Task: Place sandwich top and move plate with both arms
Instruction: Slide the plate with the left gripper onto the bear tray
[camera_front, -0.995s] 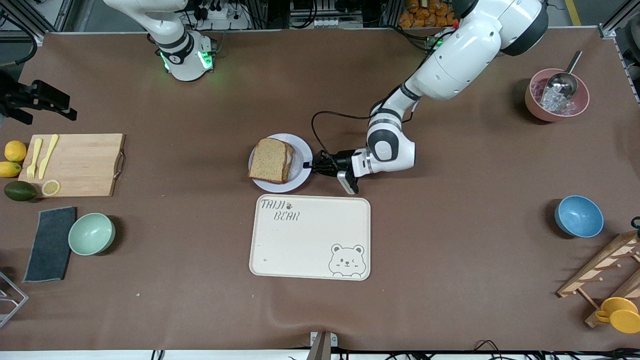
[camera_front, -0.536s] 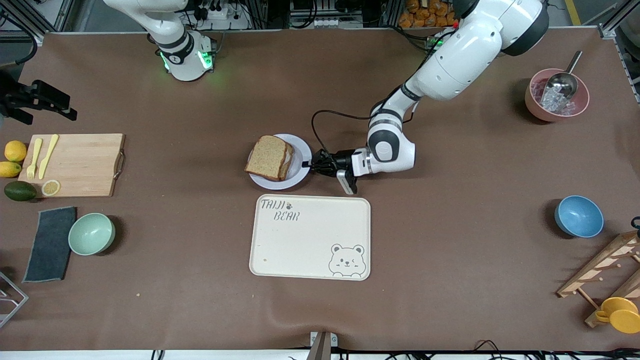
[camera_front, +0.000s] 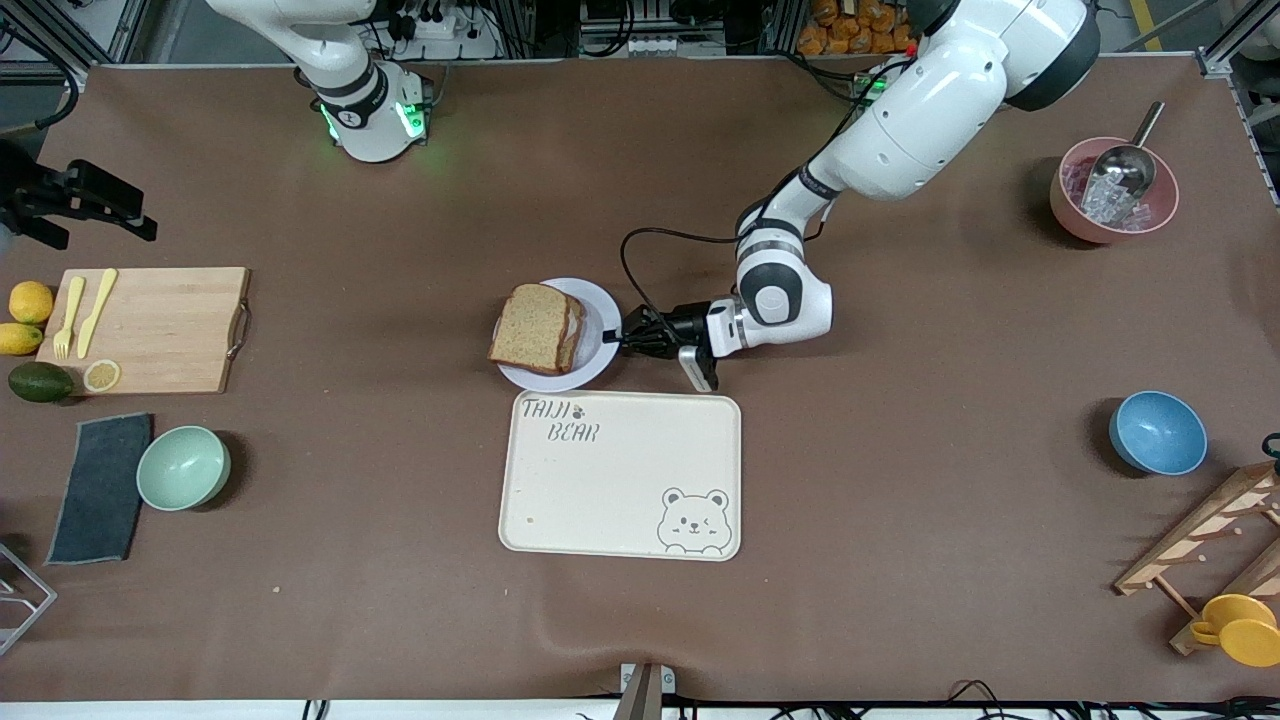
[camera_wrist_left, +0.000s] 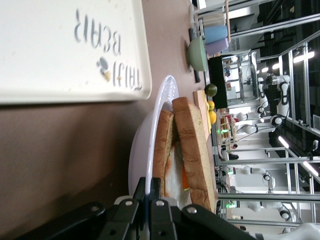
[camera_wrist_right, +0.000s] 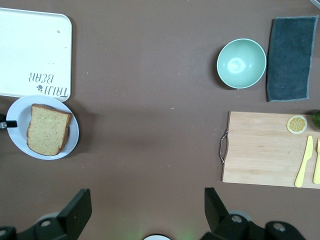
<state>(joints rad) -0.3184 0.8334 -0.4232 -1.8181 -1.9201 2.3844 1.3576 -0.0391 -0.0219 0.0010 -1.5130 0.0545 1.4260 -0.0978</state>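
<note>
One stiff, light plate (camera_front: 600, 345), raised off the table just beside the cream tray (camera_front: 620, 475) and bearing the soft sandwich top (camera_front: 530, 328), is clamped at its rim by the left gripper (camera_front: 622, 337), while the right gripper (camera_wrist_right: 145, 212) is held spread above bare table.

brown bread slice (camera_wrist_right: 48, 129) on round pale plate (camera_wrist_right: 17, 142); cream bear tray (camera_wrist_right: 30, 45); mint bowl (camera_wrist_right: 241, 63); wooden cutting board (camera_wrist_right: 265, 150); open right gripper (camera_wrist_right: 145, 212).

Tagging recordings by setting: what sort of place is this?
Probably a robot lab staged as a kitchen: a sandwich on a plate, a cutting board with plastic cutlery, and metal framing and cables past the table edge.
</note>
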